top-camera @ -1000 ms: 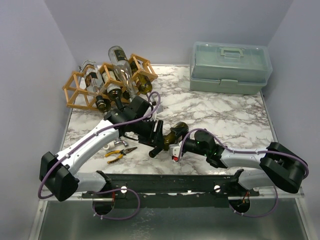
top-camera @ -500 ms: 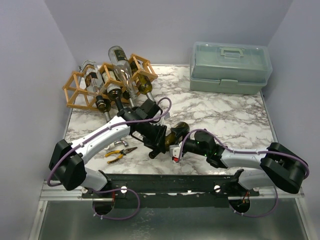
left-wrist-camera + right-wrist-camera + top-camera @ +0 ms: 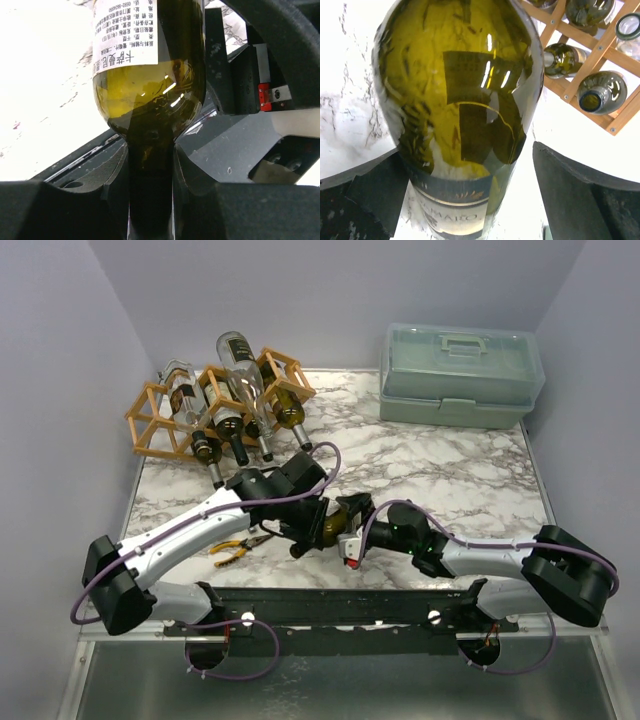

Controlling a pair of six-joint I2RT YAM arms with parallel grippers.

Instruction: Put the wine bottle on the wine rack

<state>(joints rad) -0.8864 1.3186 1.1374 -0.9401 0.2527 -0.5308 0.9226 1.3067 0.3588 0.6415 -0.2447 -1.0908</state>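
Wine bottle [image 3: 335,523] — left claw [image 3: 150,172] pinches its neck, right claw [image 3: 465,197] splayed — near table [image 3: 450,475] edge.

The overhead view is evenly lit, bright and sharp, with only faint soft shadows on the marble table [image 3: 450,480]. In both wrist views the table burns out to white, worst toward 9 o'clock in the left one and 3 o'clock in the right, while the wine bottle [image 3: 150,95] shows small glints and looks soft, bulged by the close lens.

Shows white shells on left arm [image 3: 175,532] and right arm [image 3: 487,556], black joints [image 3: 275,481], blocky black bases [image 3: 118,592], looping purple cables [image 3: 236,676], a black rail [image 3: 340,602] dotted with screws, and a red tab [image 3: 351,559] at right wrist.
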